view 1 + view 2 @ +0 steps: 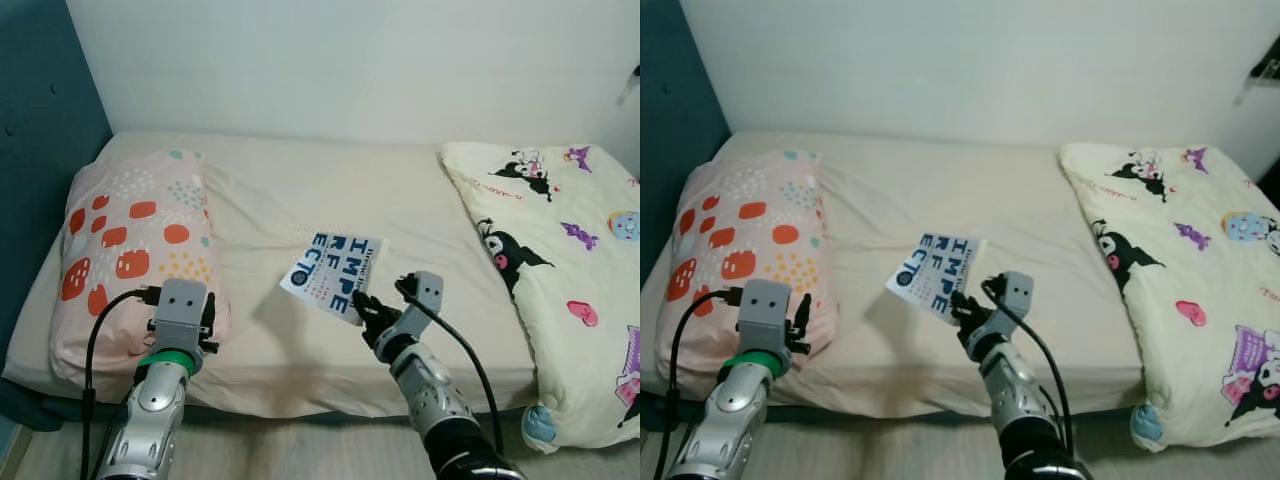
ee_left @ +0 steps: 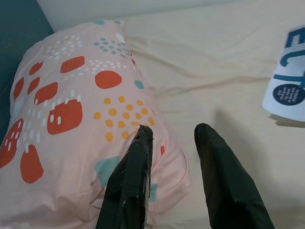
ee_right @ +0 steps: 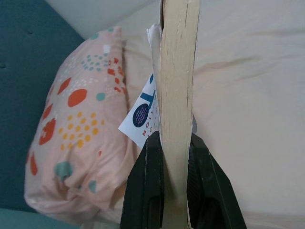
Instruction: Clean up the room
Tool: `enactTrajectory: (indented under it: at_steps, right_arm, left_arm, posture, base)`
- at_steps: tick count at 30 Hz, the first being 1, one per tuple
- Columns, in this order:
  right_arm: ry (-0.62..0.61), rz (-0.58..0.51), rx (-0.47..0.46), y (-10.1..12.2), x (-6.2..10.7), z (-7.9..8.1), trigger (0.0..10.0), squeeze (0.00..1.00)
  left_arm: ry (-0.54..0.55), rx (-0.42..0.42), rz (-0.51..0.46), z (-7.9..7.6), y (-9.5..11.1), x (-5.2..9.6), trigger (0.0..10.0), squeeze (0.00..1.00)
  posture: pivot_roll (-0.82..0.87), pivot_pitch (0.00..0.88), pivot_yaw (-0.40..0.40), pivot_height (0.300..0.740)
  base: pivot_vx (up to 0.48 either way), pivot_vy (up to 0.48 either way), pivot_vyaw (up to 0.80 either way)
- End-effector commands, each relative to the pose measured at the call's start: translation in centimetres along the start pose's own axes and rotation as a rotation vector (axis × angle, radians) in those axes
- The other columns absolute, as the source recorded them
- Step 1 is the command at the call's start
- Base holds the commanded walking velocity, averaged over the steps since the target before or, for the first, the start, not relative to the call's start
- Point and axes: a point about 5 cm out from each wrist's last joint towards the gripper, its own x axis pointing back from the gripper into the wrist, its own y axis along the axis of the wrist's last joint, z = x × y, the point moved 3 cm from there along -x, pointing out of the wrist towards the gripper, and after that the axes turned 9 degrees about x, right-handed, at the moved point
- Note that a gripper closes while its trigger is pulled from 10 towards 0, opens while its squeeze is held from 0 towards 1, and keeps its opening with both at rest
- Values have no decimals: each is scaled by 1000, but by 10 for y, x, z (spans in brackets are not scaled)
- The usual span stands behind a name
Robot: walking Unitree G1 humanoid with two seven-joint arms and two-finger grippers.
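A thin white book with big blue letters (image 1: 335, 273) is pinched by its edge in the right gripper (image 1: 362, 308) above the cream bed sheet (image 1: 300, 200). The left gripper (image 2: 174, 138) (fingers apart, nothing held) is kept by the pink spotted pillow (image 1: 130, 250).

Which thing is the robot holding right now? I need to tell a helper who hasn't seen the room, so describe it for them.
Start at the bed, with a spotted pink pillow at its left end and a cartoon-print duvet on the right. Over the bare sheet between them, the right claw grips a book by its edge. It is the only printed thing there: a white cover with big blue letters.
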Motion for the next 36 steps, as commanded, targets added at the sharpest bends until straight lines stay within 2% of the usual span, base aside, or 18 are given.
enactTrajectory:
  at_steps: [1, 5, 36]
  right_arm:
    - [18, -13, -18, 5, -3, 3, 10000, 0]
    - [36, 5, -44, 3, -5, 6, 10000, 0]
    - [48, 4, -43, 2, -4, 8, 10000, 0]
  left_arm:
    - [-3, 6, 31, -1, -7, 3, 10000, 0]
    - [-12, 1, 29, -3, -7, 3, 10000, 0]
    - [-25, -5, 36, -4, -8, 4, 10000, 0]
  posture:
    - [64, 0, -6, 740]
    - [65, 0, -8, 715]
    - [67, 0, -3, 608]
  base:
    - [0, 0, 0]
    - [0, 0, 0]
    - [0, 0, 0]
